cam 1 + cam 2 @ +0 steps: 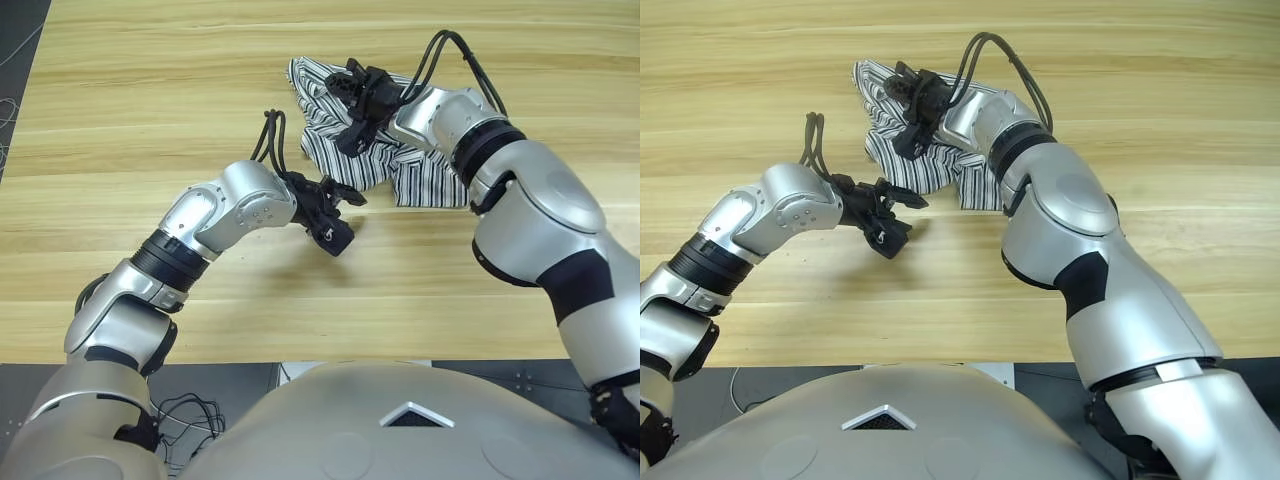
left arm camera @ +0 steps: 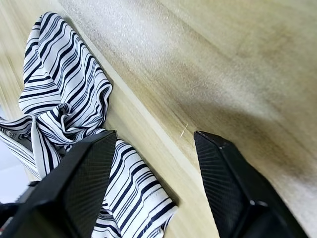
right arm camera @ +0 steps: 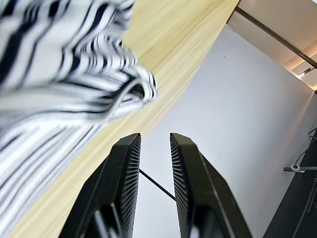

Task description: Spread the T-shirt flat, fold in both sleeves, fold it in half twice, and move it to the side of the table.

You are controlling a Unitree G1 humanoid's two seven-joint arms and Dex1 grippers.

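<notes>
On the far middle of the wooden surface [image 1: 150, 100], the striped T-shirt [image 1: 425, 172] lies crumpled in a heap, not spread yet, sleeves not distinguishable. Right gripper [image 3: 154, 141] hovers over the heap's far-left part, fingers only narrowly parted, nothing between them. Left gripper [image 1: 348, 220] sits just off the shirt's near edge, above bare wood, jaws wide apart and empty.

Judged stage: very start, the spreading step, no fold made.

Risks from here:
- Right gripper's gap looks too slim to take a fold of cloth. If it comes down as is, it likely pushes the fabric or pinches several layers at once, bunching the heap more.
- Left gripper is over wood, not cloth. Closing here grabs nothing, and going lower could scrape the surface.
- Hem and sleeves are buried. Grabbing random folds and pulling apart could twist the shirt instead of flattening it.
- Thin, slippery-looking fabric may slide out of a shallow pinch during the pull.
- The two arms are close together over the heap, so they could collide.
</notes>
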